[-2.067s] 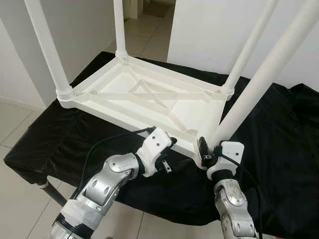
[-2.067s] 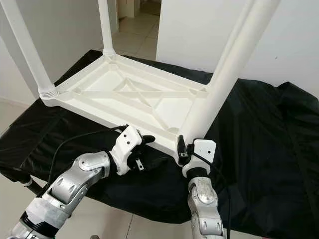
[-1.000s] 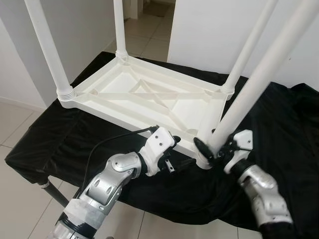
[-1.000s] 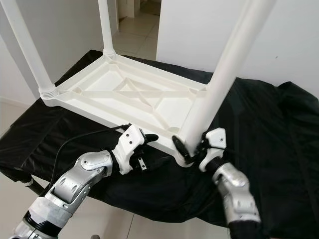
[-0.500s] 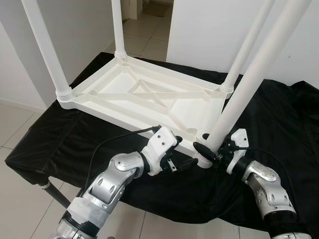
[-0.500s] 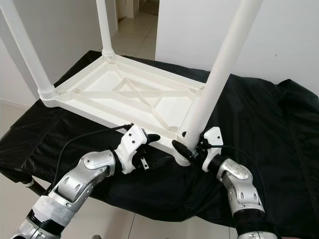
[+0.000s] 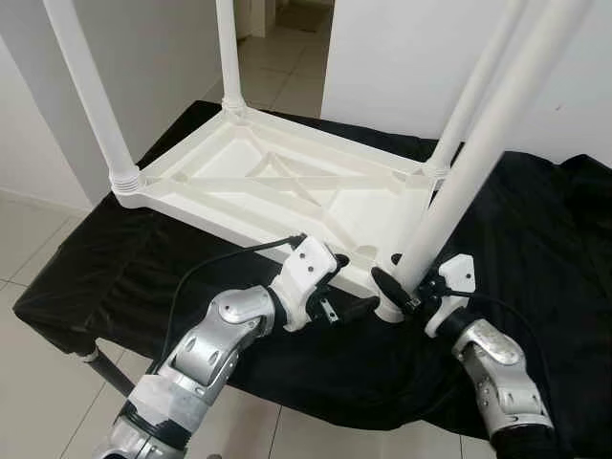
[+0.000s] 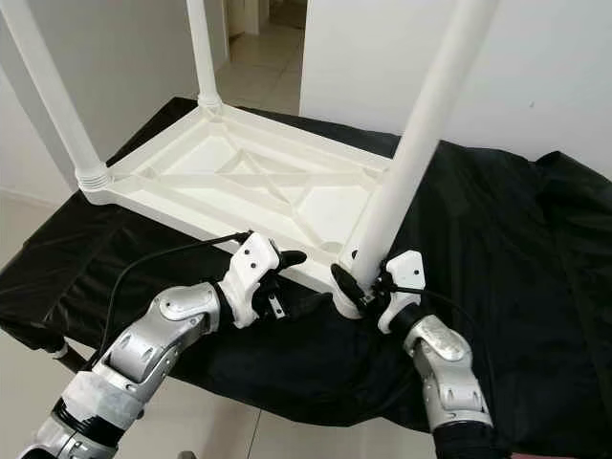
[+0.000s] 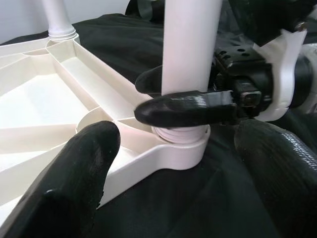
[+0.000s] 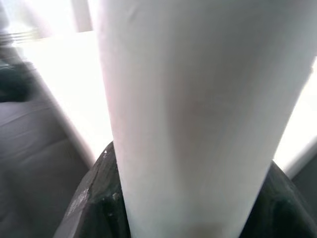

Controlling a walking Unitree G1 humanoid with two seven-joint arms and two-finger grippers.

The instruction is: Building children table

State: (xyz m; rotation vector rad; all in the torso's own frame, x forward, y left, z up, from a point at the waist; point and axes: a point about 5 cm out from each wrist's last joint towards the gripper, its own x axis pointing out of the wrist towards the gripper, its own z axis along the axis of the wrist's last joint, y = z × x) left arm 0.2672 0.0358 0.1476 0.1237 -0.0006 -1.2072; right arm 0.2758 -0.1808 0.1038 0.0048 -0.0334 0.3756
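While right tool clasps the smooth round white leg, left tool spread, ribbed tabletop inverted.

You see two arms of silver, rounded metal segments with black joints. The left arm has pale tape wrapped round its lower part, and a black cable loops to its white wrist housing. The right arm ends in the same white housing. Each gripper has long black fingers.
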